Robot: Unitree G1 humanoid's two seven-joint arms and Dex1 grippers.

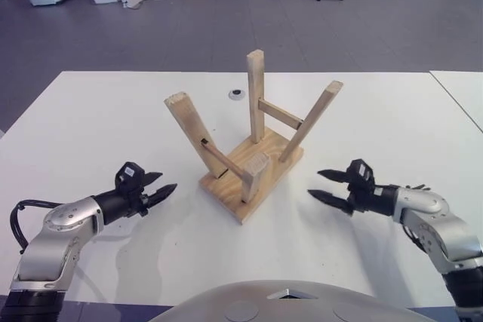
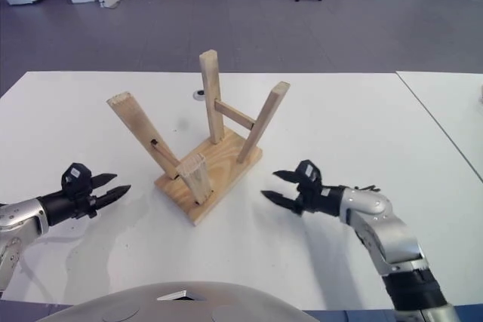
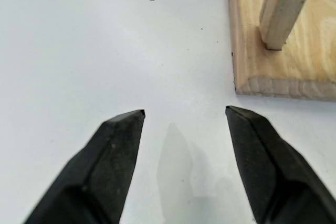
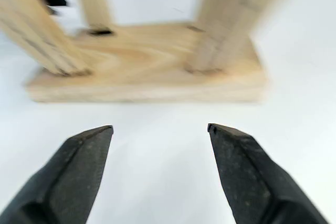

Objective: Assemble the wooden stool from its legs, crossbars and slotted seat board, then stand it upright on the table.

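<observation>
- Stool point(image 1: 243, 157) sits upside down on the tabletop point(image 1: 90, 111), seat board point(image 1: 234, 200) flat, legs point(image 1: 256, 96) up, probably for slotting
- Left gripper point(image 1: 167, 181) and right gripper point(image 1: 315, 184) flank it, open, empty, seemingly ready to flip it

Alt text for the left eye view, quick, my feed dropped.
A wooden stool stands upside down on a white table, seat board flat, four legs up. The open left hand and open right hand flank it, touching nothing.
</observation>
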